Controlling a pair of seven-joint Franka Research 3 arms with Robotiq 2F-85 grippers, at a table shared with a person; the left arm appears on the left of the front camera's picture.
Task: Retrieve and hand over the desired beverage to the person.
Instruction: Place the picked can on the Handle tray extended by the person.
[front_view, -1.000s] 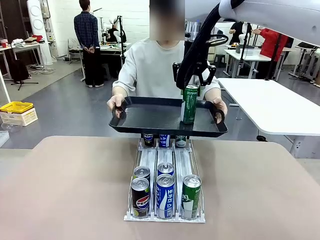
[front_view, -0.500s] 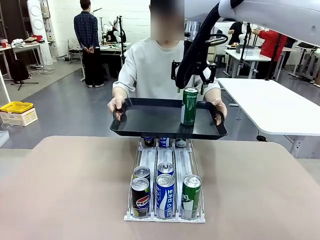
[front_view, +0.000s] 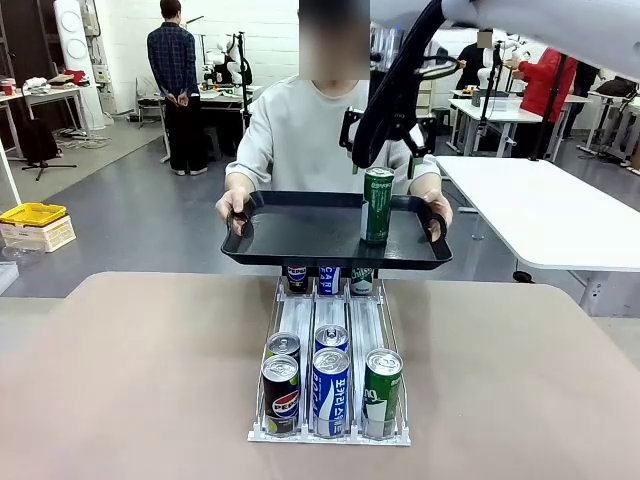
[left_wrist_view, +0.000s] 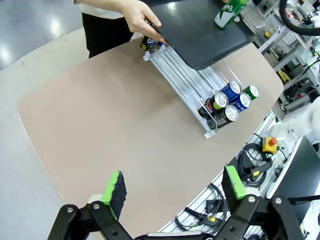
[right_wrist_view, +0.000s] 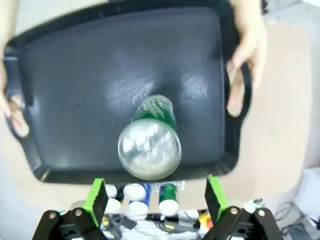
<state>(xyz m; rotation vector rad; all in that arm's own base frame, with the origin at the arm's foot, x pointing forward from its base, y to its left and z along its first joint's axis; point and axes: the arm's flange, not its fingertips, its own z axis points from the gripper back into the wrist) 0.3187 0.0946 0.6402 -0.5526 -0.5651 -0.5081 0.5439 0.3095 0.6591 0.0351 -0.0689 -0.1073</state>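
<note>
Person (front_view: 300, 130): holds black tray (front_view: 290, 235) by both handles.
Green can (front_view: 377, 205): upright on tray, right of middle; hand-over looks nearly done.
Right gripper (front_view: 382, 150): wide, empty, just above can; should next lift straight clear.
Left gripper (left_wrist_view: 175, 187): wide, empty, over table (left_wrist_view: 100, 125).

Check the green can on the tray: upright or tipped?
Upright: the green can stands on its base on the black tray, lid up.

A yellow crate (front_view: 32, 213) tops what seems a box (front_view: 40, 237).
</note>
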